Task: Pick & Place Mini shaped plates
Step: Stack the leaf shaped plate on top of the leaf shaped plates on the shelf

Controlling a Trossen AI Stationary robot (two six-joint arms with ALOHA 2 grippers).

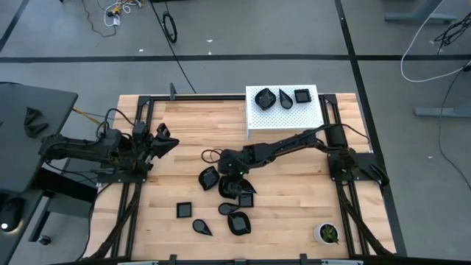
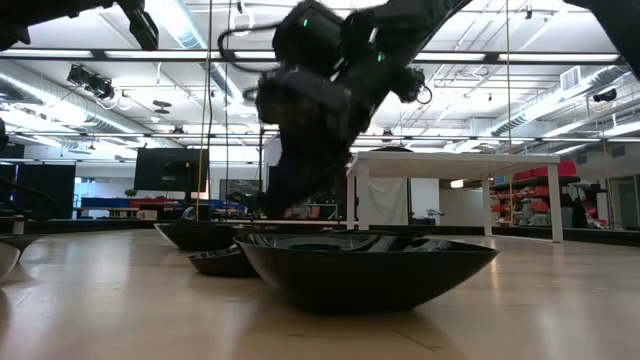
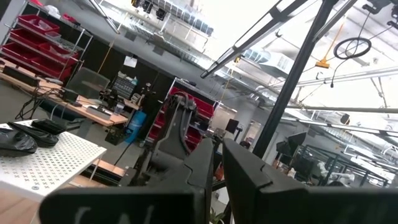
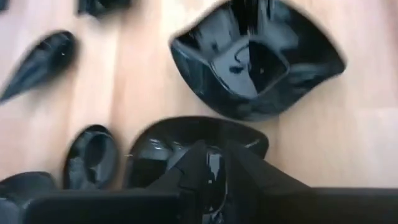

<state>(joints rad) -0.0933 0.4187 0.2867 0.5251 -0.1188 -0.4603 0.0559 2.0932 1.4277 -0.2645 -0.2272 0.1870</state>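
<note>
Several glossy black mini plates lie on the wooden table in the high view, in a cluster around (image 1: pixel 221 202). Three more sit on a white perforated tray (image 1: pixel 283 121) at the far edge. My right gripper (image 1: pixel 235 182) reaches from the right into the cluster and points down, slightly open above a rounded plate (image 4: pixel 168 146). Beside that plate lie a squarish plate (image 4: pixel 258 59), a teardrop plate (image 4: pixel 37 62) and a small oval one (image 4: pixel 90 155). My left gripper (image 1: pixel 165 138) waits near the table's left edge, shut, touching nothing. My right gripper (image 4: pixel 214 158) comes from above, pointing down, and hovers over the rounded plate, its two fingers not yet closed on the rim. The fingers (image 4: pixel 249 165) have made no contact yet. The plate is still on the table.
A white cup with green contents (image 1: pixel 327 233) stands near the table's near right corner. In the low view a wide plate (image 2: pixel 365 265) sits close to the camera, with others behind it. Bare wood shows between the cluster and the tray.
</note>
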